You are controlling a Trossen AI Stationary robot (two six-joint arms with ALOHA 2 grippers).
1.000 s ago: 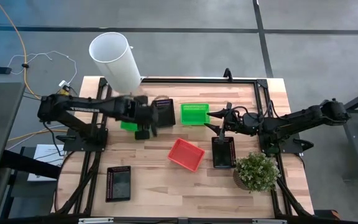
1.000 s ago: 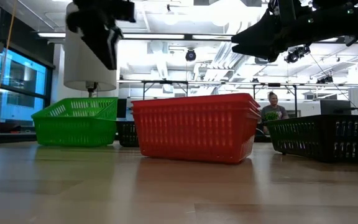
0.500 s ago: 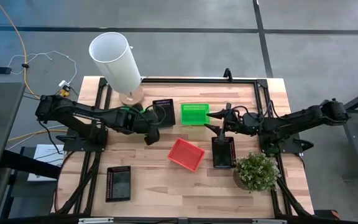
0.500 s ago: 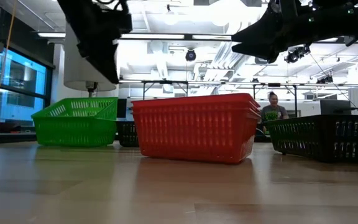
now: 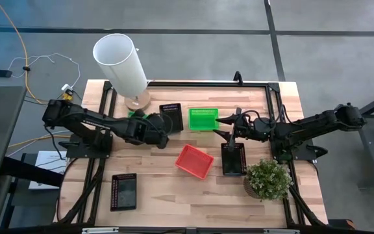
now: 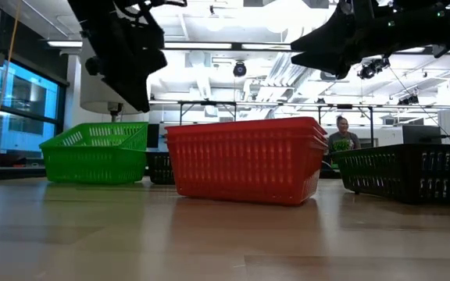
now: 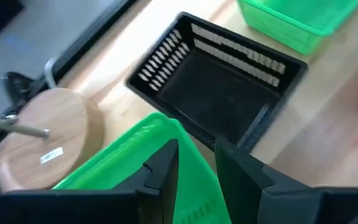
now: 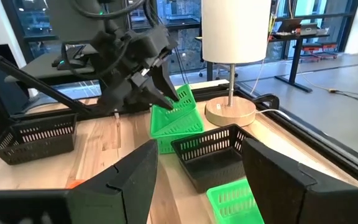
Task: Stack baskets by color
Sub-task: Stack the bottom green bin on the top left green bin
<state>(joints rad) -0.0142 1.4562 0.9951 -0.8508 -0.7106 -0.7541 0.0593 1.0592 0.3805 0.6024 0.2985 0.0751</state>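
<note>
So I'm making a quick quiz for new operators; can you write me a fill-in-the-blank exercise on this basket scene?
1. The left gripper has its fingers above a ____ basket.
2. The right gripper hovers above a ____ basket.
3. The red basket sits between two ____ baskets in the high view.
4. The potted plant stands near the ____ arm's base.

Missing words: green; black; black; right

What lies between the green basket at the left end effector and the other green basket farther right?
A black basket sits between the green basket at the left end effector and the other green basket, clearest in the high view.
</note>
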